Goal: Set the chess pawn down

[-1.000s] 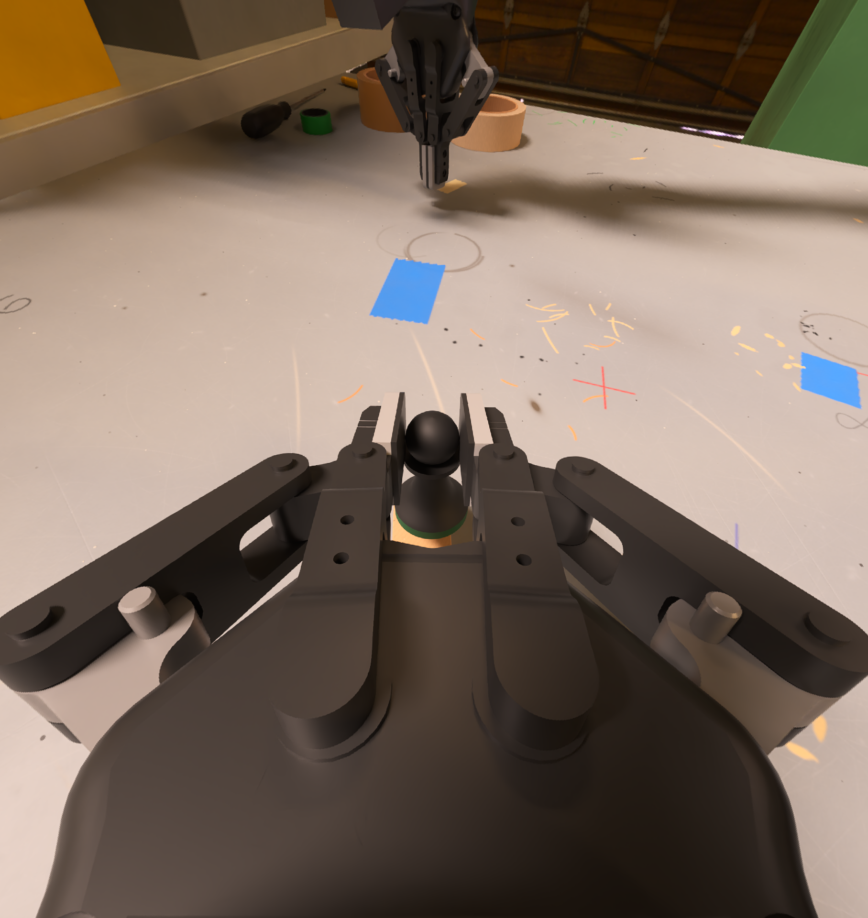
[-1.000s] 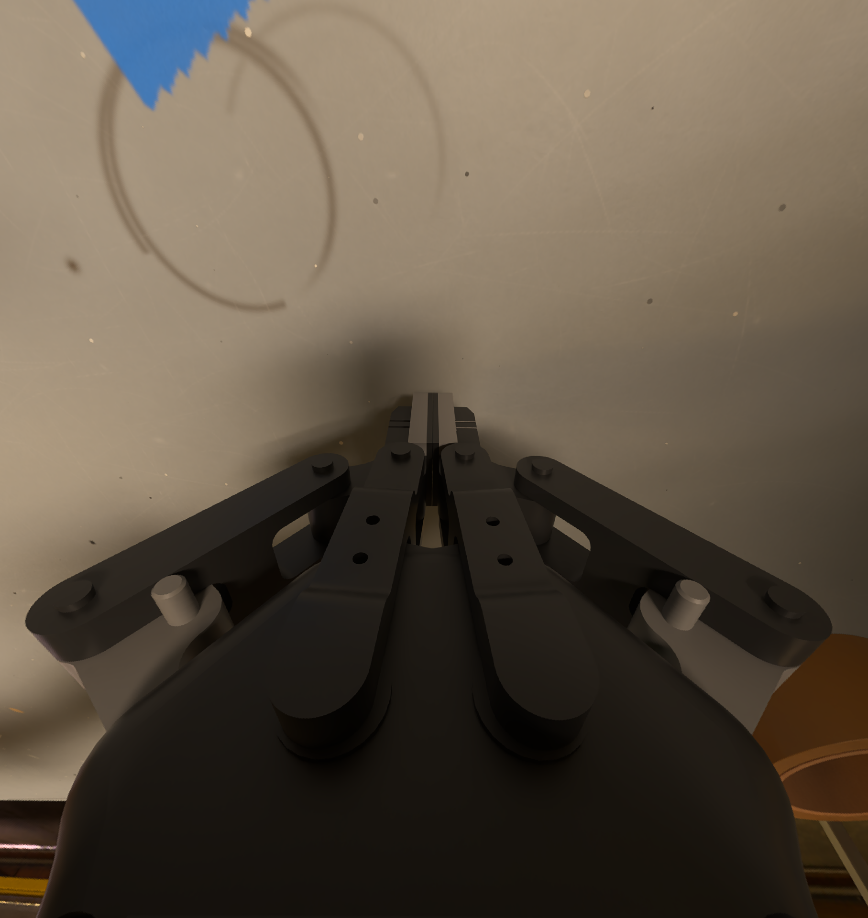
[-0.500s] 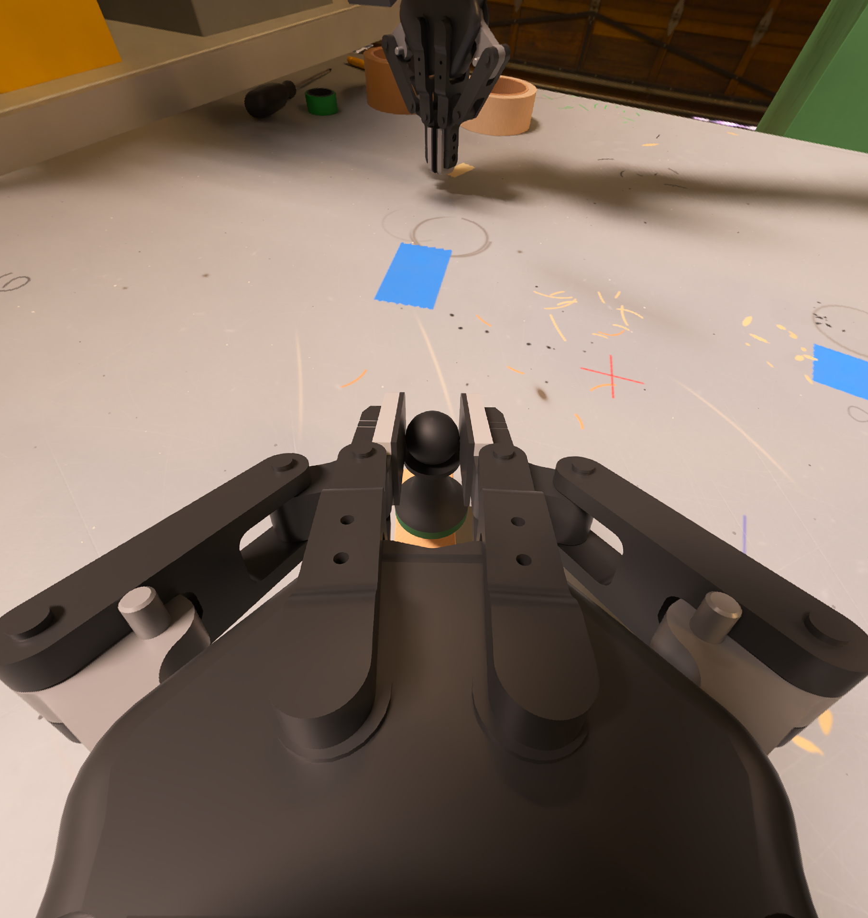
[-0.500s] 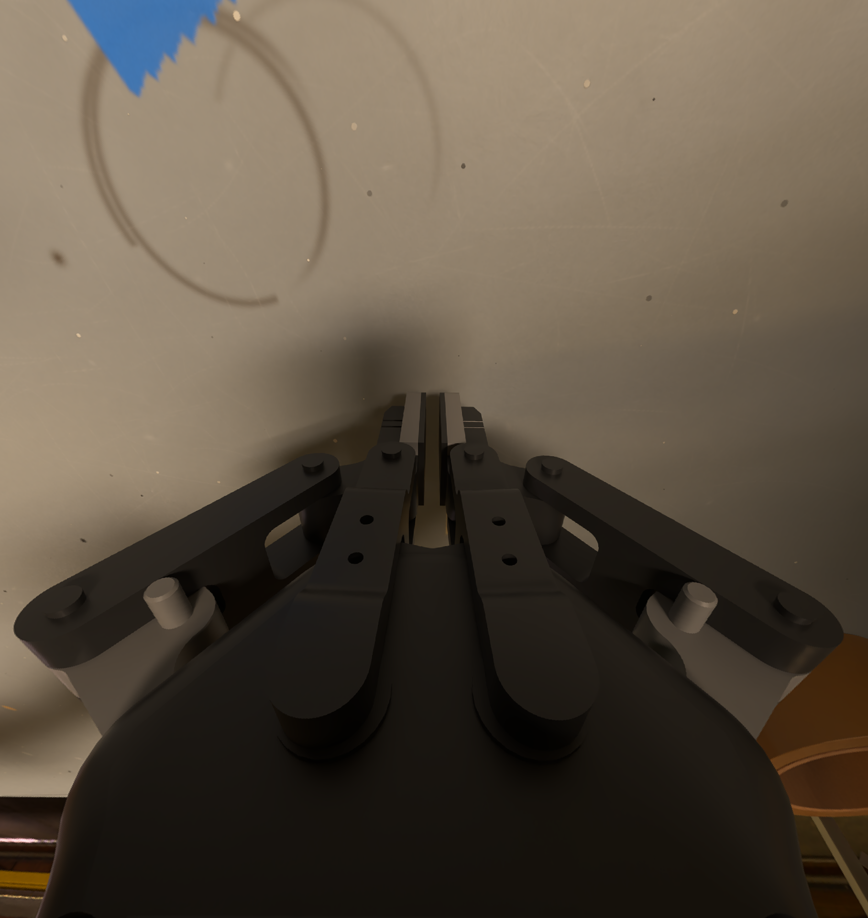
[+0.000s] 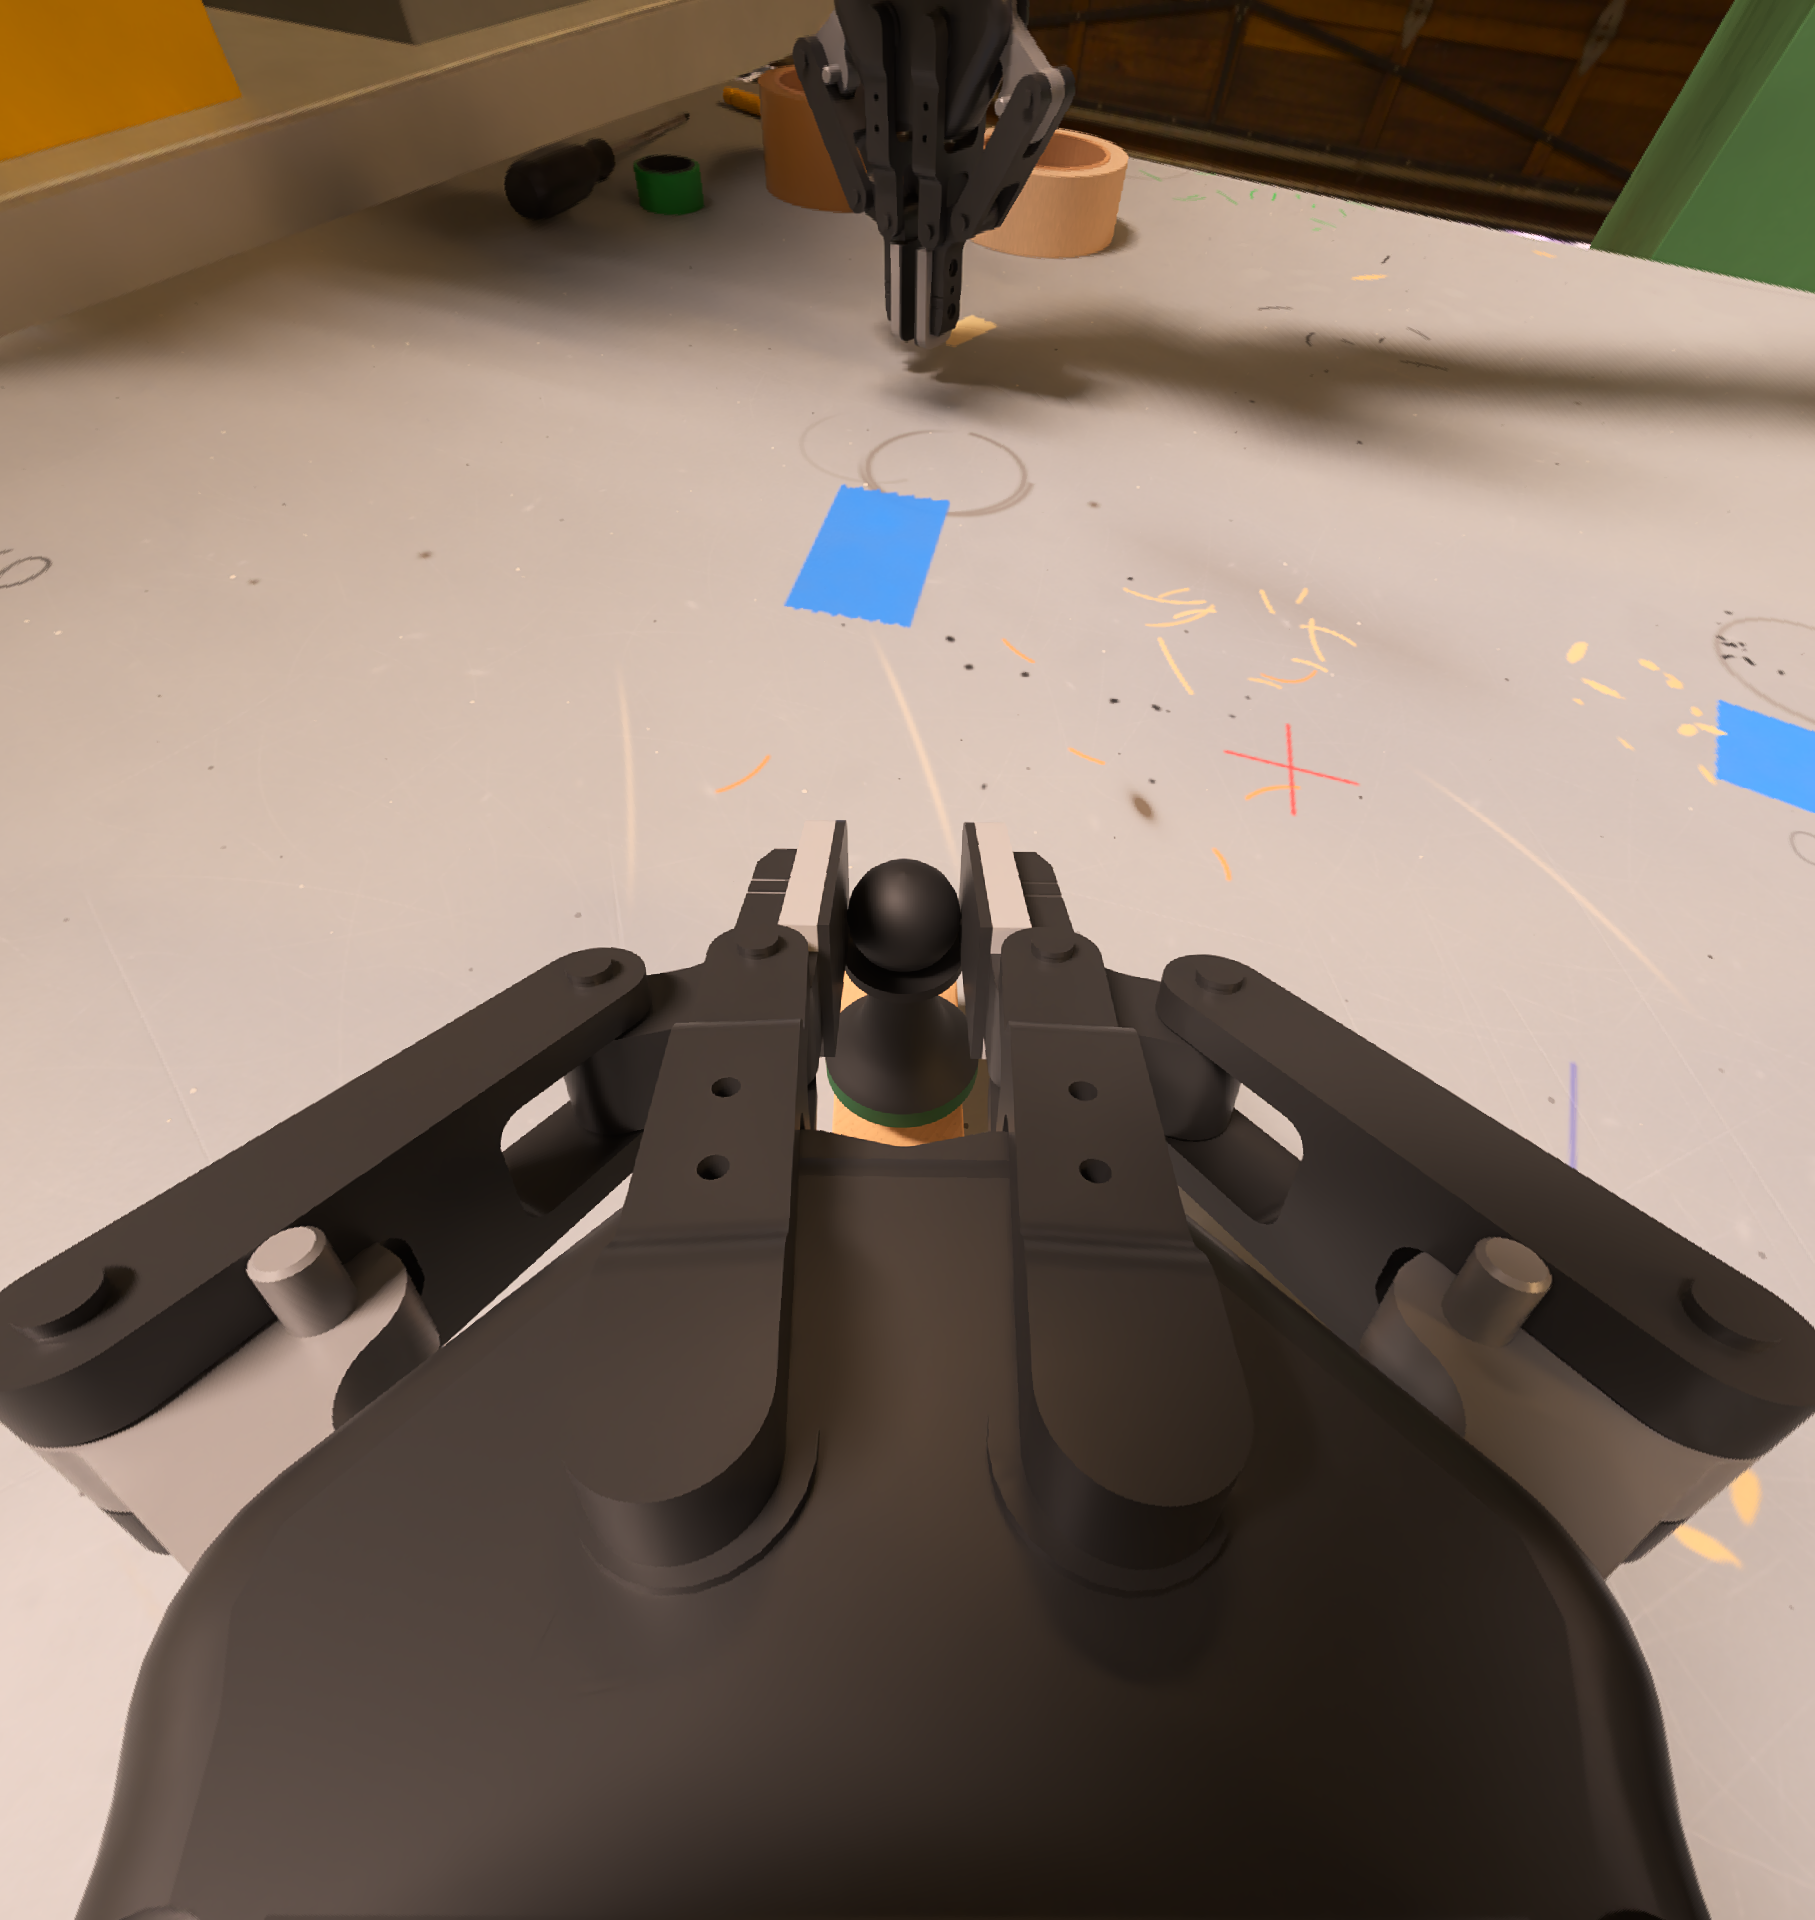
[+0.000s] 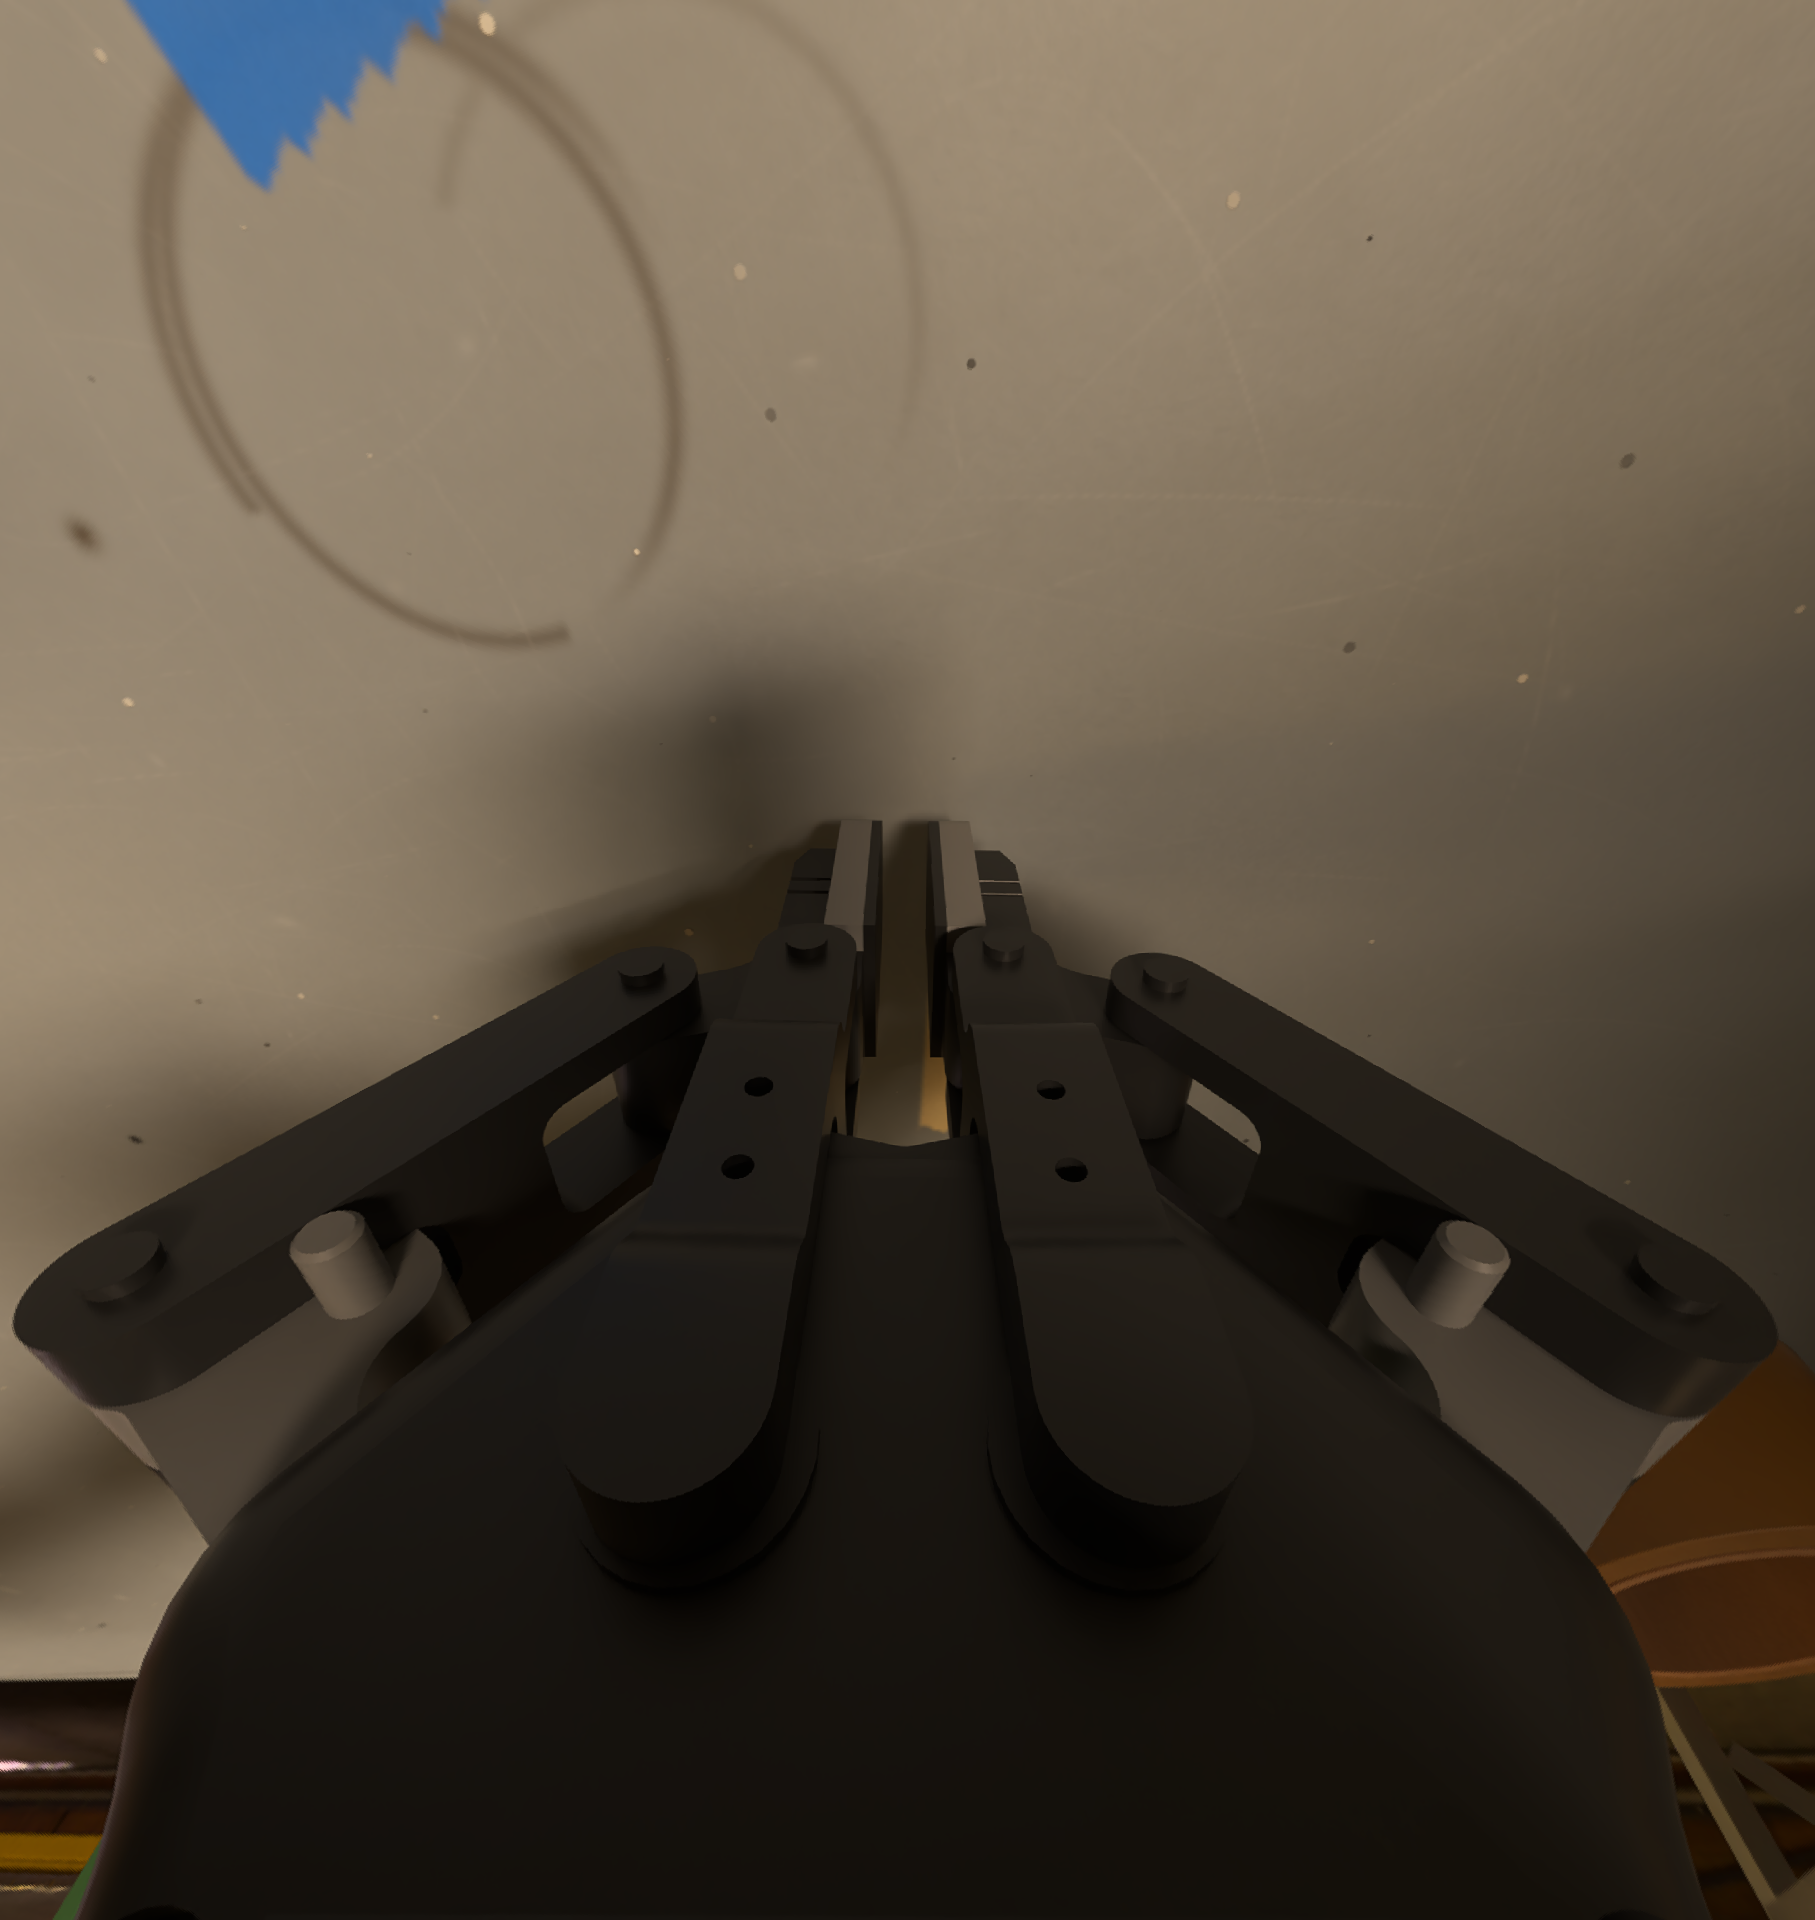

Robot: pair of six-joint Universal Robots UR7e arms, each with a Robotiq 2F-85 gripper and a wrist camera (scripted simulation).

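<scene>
A black chess pawn (image 5: 901, 920) with a green ring at its foot sits upright between the fingers of my left gripper (image 5: 903, 862), which is shut on its round head above the grey table (image 5: 363, 727). My right gripper (image 6: 904, 862) hovers close over the table with its jaws a narrow gap apart and nothing between them. It also shows at the far side in the left wrist view (image 5: 922, 312), pointing down, with a small tan chip (image 5: 970, 330) on the table beside its fingertips.
A blue tape patch (image 5: 870, 556) lies ahead of the pawn and another (image 5: 1778, 758) at the right. A screwdriver (image 5: 560, 177), a green roll (image 5: 668, 182) and tan rings (image 5: 1064, 192) sit at the back. A shelf ledge (image 5: 259, 135) runs along the left.
My right gripper's jaws have parted from fully shut to a narrow gap. My left gripper has moved a little down with the pawn still in it.
</scene>
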